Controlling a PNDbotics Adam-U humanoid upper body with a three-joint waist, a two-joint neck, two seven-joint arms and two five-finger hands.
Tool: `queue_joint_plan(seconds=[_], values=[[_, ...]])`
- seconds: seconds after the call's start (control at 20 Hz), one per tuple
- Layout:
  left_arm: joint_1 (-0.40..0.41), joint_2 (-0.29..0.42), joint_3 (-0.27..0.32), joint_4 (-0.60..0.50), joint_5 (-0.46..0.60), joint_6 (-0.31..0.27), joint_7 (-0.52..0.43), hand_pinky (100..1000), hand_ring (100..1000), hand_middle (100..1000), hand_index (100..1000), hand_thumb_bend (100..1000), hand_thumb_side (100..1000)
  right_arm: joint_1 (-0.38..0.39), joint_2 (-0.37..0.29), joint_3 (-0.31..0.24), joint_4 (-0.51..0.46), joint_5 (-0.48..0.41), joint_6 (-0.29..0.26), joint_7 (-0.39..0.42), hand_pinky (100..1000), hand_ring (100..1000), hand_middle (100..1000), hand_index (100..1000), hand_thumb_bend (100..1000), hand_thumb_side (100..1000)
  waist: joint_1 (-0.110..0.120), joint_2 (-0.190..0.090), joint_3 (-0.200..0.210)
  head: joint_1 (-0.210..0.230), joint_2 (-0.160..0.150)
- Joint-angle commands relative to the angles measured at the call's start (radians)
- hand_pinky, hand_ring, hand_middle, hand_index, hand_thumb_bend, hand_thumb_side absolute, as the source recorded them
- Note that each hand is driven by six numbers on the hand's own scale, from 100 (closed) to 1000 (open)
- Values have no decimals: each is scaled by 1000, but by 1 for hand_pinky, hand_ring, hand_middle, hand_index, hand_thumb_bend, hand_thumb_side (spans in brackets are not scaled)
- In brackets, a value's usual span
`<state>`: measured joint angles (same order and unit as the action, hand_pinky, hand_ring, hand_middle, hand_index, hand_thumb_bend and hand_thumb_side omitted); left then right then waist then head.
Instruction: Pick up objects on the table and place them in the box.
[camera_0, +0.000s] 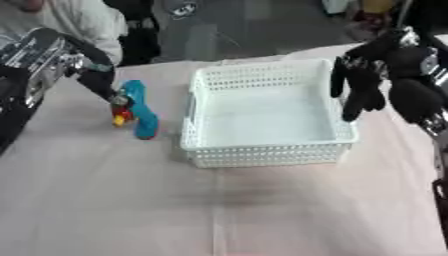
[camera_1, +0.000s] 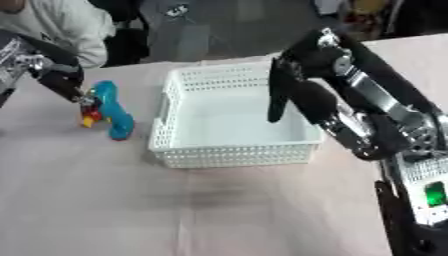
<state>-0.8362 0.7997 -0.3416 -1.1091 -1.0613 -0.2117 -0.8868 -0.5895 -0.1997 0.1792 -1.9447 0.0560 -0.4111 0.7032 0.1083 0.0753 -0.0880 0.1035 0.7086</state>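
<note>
A white perforated box stands in the middle of the table, with nothing showing inside it. To its left a blue toy with red and yellow parts lies on the cloth. My left hand reaches down from the upper left, and its tip meets the toy's upper end; how it holds the toy is hidden. My right hand hangs over the box's right rim, nearly closed, fingers pointing down and holding nothing.
A pale pink cloth covers the table. Its far edge runs just behind the box, with dark floor beyond. My right forearm crosses the right side above the table.
</note>
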Motion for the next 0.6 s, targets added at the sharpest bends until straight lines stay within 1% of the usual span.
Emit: queue_joint_plan(seconds=[0.05, 0.2, 0.35, 0.6], values=[[-26, 16, 16, 11, -11, -19, -20, 390, 600, 675, 711, 733, 1000, -21, 5, -1, -16, 1, -67, 71, 410, 203, 195, 478, 100, 1000, -1, -15, 0, -11, -14], [-31, 7, 19, 31, -19, -18, -20, 391, 599, 677, 713, 726, 1000, -22, 6, -1, -16, 1, -66, 71, 410, 203, 195, 478, 100, 1000, -1, -15, -1, -11, -13], [-37, -5, 25, 52, -29, -14, -20, 390, 599, 700, 740, 711, 1000, -22, 7, -1, -17, 0, -65, 72, 409, 202, 194, 479, 100, 1000, -1, -15, -2, -10, -11], [-44, -23, 36, 87, -40, -7, -20, 386, 594, 695, 738, 710, 1000, -23, 9, 0, -17, -1, -65, 75, 410, 202, 194, 479, 100, 1000, -2, -14, -4, -8, -10]])
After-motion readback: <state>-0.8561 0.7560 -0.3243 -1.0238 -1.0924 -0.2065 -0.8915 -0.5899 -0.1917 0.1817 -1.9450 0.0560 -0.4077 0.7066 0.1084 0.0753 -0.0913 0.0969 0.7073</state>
